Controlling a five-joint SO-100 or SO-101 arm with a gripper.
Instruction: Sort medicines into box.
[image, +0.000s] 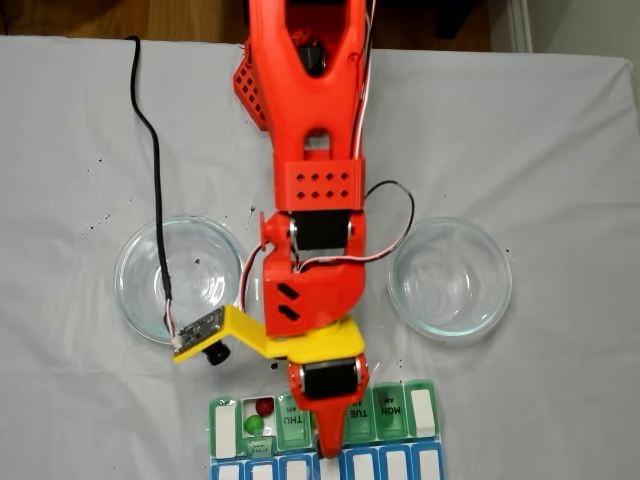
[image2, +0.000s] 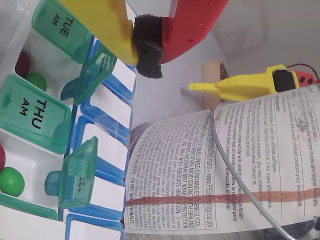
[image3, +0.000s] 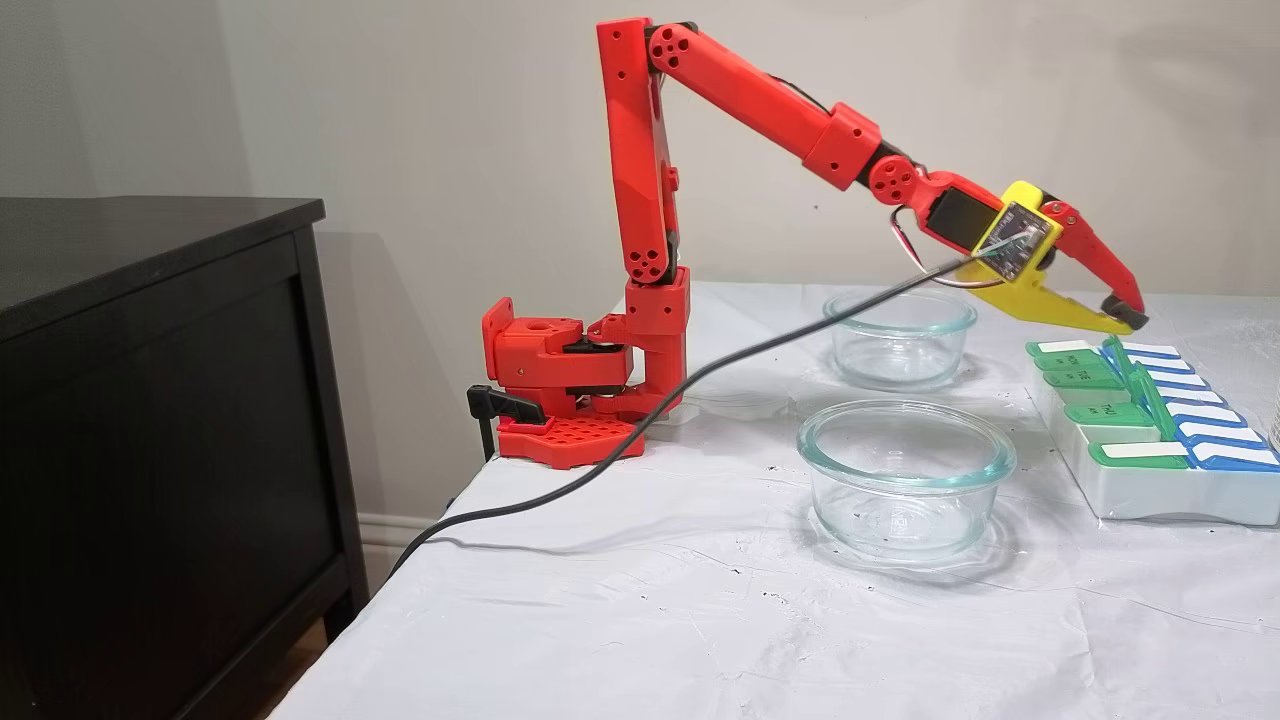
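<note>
Landmark: pill box, flat on the white-covered table at the near edge in a fixed view. Green lids TUE and THU folded down; two other green lids standing open, presumably to leave those cells free for filling. Blue row on the nearer side of the box, lids down. In the open cell beside THU: one green pill and one dark red pill, together, likely already sorted. In the wrist view, a second green pill and a sliver of red in another open cell at the lower left edge; further pills not made out. Directly above the box: fingers, one yellow and one red, clenched on a black foam pad with nothing between them that can be made out, pointing mostly outward from the arm base and only slightly down over the line where the green and blue rows meet, raised clear of the lids in the side fixed view. Behind the box, one to each side of the arm: two clear glass dishes, both appearing empty, so probably little left to move. Farther back: red arm base clamped at the table edge; black cable trailing from the wrist camera across the left dish.
</note>
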